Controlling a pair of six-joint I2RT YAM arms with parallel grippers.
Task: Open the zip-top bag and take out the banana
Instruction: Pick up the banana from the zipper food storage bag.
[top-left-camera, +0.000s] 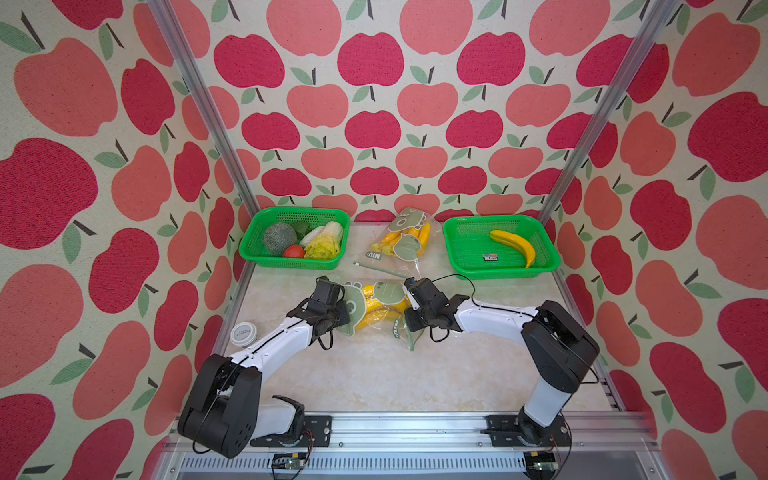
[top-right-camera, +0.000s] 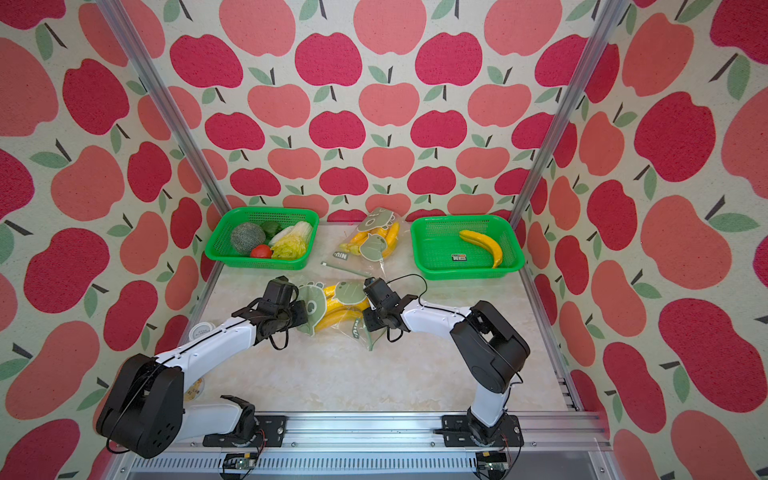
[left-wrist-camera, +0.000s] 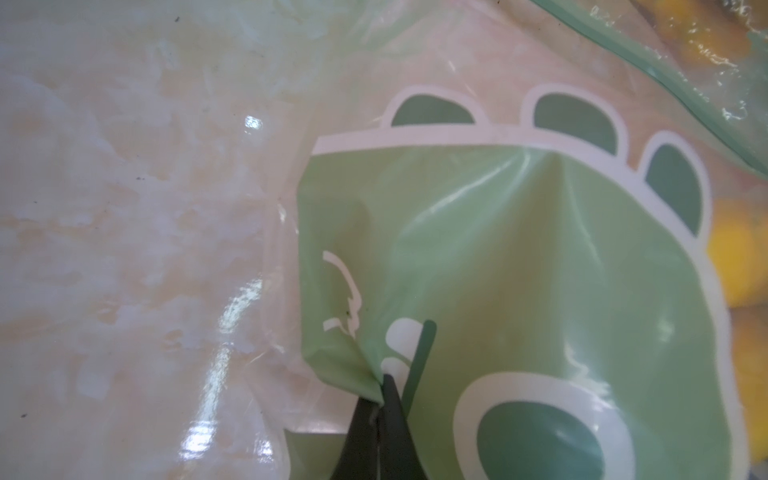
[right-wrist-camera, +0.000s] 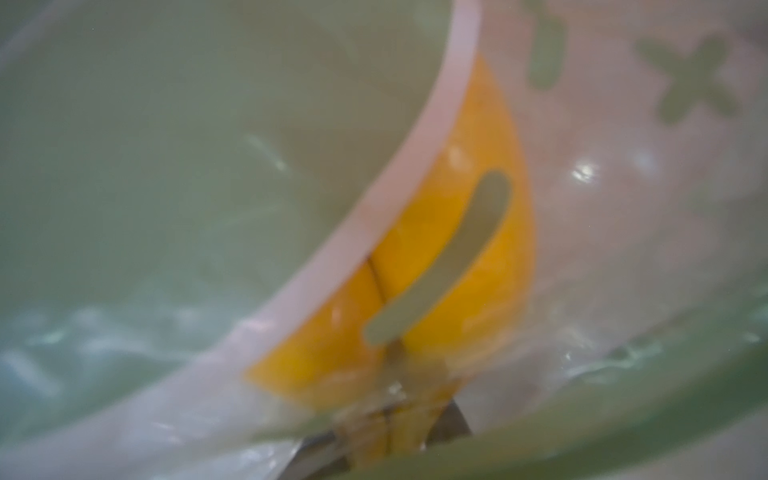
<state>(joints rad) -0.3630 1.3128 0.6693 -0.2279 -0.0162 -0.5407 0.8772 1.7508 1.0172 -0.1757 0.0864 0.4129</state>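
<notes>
Midway across the worktop (top-left-camera: 374, 374), between the two arms, lies the zip-top bag (top-left-camera: 388, 291) with the yellow banana (top-left-camera: 374, 318) inside it. The left claw (left-wrist-camera: 379, 409) is closed, pinching a fold of the bag's green printed film. The right claw (top-left-camera: 408, 320) pushes into the bag's opposite end. Its wrist view is blurred, with the banana's stem close to the tips, so I cannot tell whether it grips anything. A second filled bag (top-left-camera: 403, 241) lies farther back.
</notes>
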